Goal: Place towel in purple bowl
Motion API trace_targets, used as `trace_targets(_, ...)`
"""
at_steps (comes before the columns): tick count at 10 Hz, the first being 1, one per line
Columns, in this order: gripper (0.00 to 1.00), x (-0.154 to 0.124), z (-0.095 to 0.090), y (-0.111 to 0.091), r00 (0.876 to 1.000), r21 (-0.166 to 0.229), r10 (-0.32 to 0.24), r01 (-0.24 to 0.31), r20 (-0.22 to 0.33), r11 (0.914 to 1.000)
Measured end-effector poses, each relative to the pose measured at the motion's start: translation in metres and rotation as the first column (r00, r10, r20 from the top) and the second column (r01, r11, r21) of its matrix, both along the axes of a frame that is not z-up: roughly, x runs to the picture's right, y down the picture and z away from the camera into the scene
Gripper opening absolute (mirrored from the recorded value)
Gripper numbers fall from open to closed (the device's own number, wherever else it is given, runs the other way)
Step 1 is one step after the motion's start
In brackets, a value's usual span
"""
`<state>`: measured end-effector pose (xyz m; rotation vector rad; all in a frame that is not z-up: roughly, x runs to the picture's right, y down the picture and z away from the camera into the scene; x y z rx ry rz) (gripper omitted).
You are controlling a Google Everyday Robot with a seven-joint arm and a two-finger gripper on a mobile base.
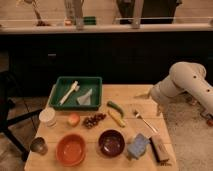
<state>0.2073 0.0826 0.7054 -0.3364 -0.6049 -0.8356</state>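
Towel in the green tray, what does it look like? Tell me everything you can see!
The towel is a small, thin, pale grey-blue cloth with an uneven, rather triangular outline. It looks soft and lies limp on the floor of the green tray, in its right half, beside a white tool. As far as can be seen, only the tray touches it. The gripper hangs open far off, by the right edge of the table.

Towel (85, 97): small pale grey-blue cloth, rumpled, lying in green tray (75, 80). Purple bowl (111, 143): round, glossy, upright, near desk (131, 98) front. Both well apart from my gripper (148, 95), at right.
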Motion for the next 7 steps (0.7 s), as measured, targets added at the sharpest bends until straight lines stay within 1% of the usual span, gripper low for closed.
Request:
trace_targets(4, 0.80, -0.033, 0.017, -0.002, 0.997, 0.015, -0.055, 0.054, 0.055, 0.9984)
trace_targets(6, 0.80, -0.048, 0.026, 0.000, 0.995, 0.011, -0.073, 0.072, 0.075, 0.9973)
trace_targets(7, 0.80, -0.056, 0.032, 0.002, 0.993, 0.003, -0.082, 0.082, 0.082, 0.9966)
